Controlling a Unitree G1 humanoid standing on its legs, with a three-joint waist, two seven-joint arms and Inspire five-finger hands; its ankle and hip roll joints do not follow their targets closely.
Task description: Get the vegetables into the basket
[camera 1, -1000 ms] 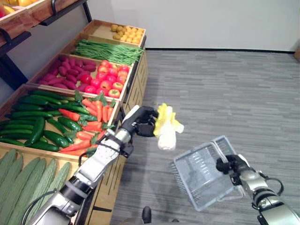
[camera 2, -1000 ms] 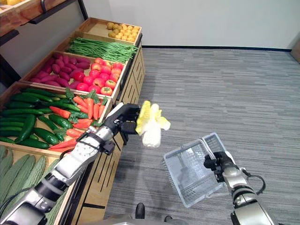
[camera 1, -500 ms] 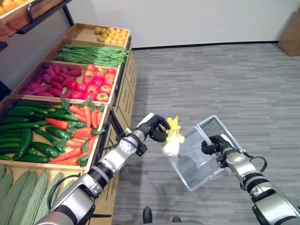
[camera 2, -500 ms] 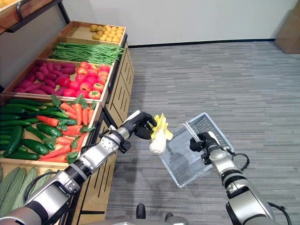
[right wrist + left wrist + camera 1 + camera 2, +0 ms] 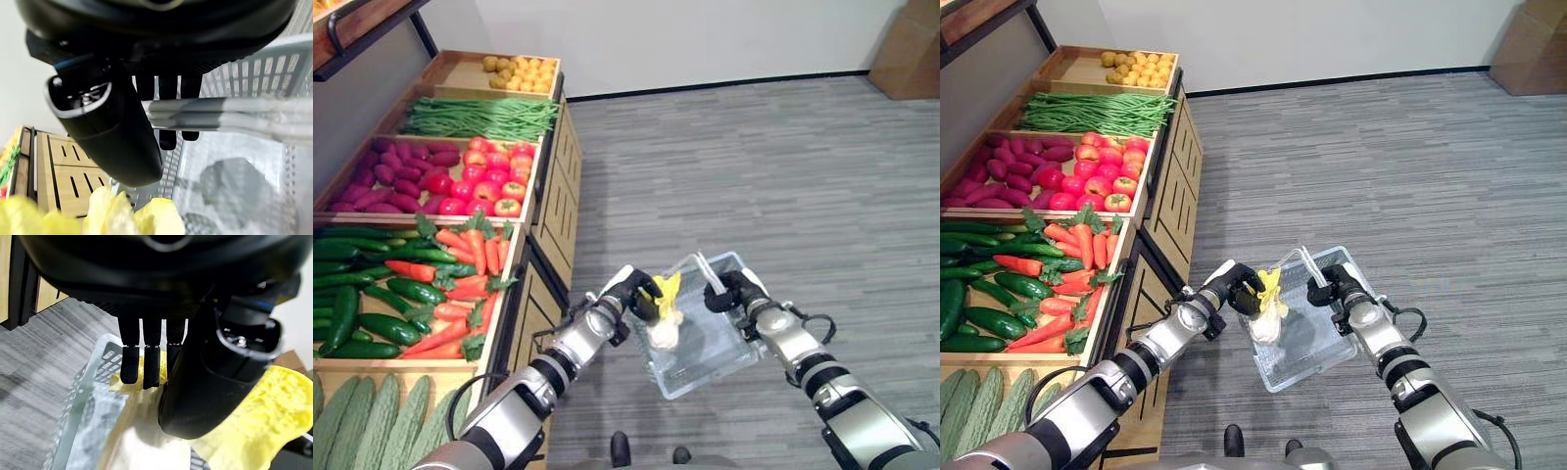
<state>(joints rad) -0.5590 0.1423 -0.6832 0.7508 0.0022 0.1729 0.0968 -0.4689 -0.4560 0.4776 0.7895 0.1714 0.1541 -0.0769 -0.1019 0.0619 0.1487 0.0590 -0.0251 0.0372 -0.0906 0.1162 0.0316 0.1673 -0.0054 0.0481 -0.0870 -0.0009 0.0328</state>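
Along the left side of the grey floor [image 5: 783, 157] stands a long wooden produce stand [image 5: 558, 196] with separate crates. From the far end they hold small yellow fruits [image 5: 519, 73], green beans [image 5: 480, 117], purple sweet potatoes [image 5: 396, 176] beside red tomatoes [image 5: 489, 181], then carrots [image 5: 470, 264] next to dark green cucumbers [image 5: 362, 294], and pale green gourds [image 5: 372, 431] at the near end.

Beside the near part of the stand, above the floor, a clear plastic basket [image 5: 710, 343] hangs from the right robot hand [image 5: 729, 291]. The right wrist view shows its fingers [image 5: 166, 132] curled round the grey handle [image 5: 220, 112]; this closure is also seen from the head camera.

The left robot hand [image 5: 634, 294] is at the basket's rim nearest the stand and pinches a yellow and white cabbage [image 5: 664, 313]. The cabbage hangs over the open basket with its white end down. The left wrist view shows the fingers [image 5: 144, 367] and thumb [image 5: 215, 377] pressed on the leaves, with the basket wall just beneath them. From the pictures I cannot tell whether the cabbage touches the basket floor.
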